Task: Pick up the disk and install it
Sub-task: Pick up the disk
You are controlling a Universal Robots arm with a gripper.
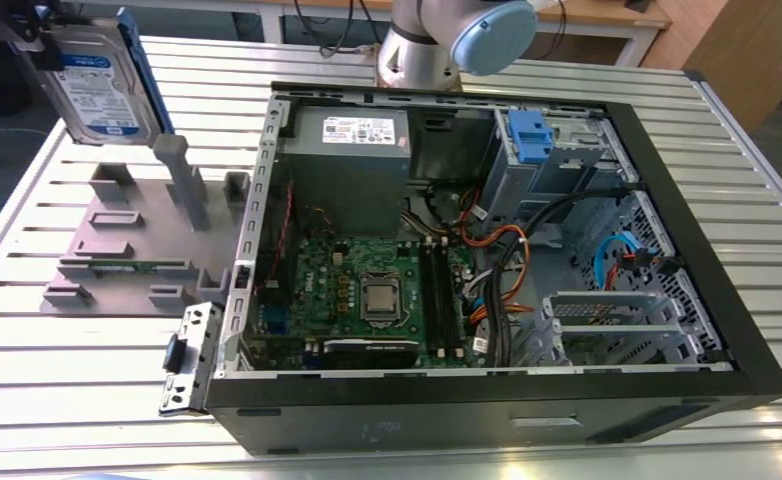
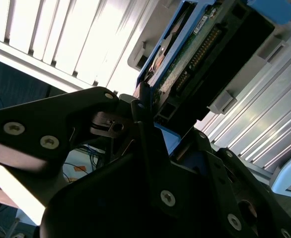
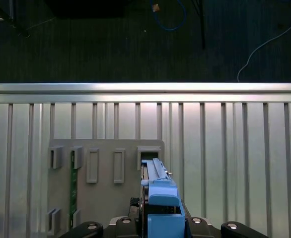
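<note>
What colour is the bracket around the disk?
Bright blue; the bracket shows best in the first wrist view.

Holds the disk [image 1: 98, 85] on edge above the slotted plate [image 1: 124, 235], over its far side at the exterior view's left. Shows that plate flat on the table [image 1: 44, 400], just beside the open computer case [image 1: 431, 410] to its right, with the motherboard [image 1: 351, 270] lying inside on the case floor.
</note>
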